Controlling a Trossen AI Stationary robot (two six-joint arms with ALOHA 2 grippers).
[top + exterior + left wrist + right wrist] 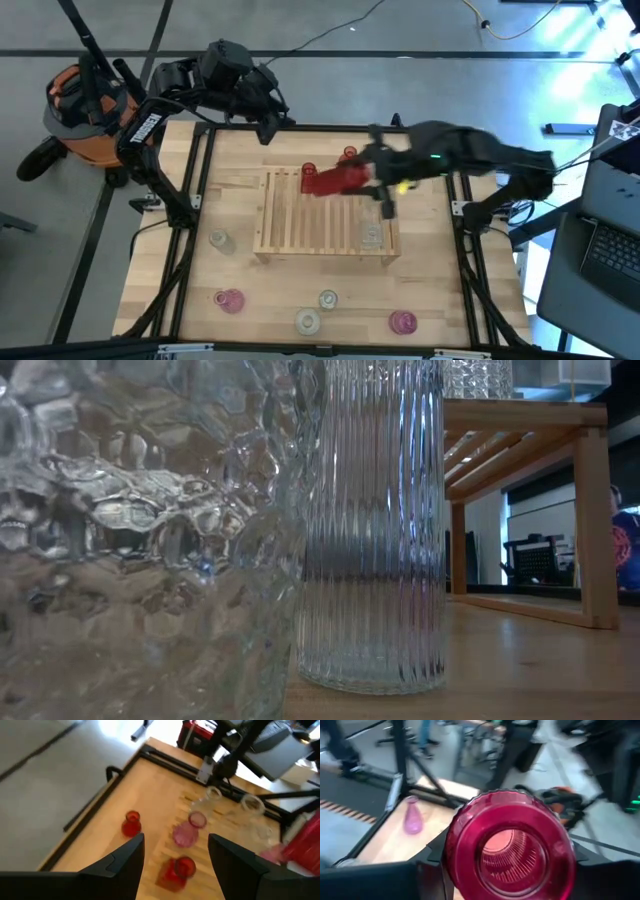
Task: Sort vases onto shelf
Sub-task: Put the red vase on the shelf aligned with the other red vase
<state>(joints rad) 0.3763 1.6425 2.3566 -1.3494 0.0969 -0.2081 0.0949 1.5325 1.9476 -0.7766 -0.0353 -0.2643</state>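
Vase point(510, 845), red, clamped sideways in right gripper point(378, 178) above shelf point(325, 215).

Open slats across the left and middle of the shelf point(300, 215); a clear vase point(372, 237) blocking its near right corner. Over its far right, right gripper point(372, 180) with a red vase point(335, 179) held crosswise. One small red vase point(309, 170) just beyond the far edge, another on the shelf at that edge. Bare tabletop point(430, 270) right of the shelf. Along the near edge, four vases point(231, 300) spaced apart, with gaps between.
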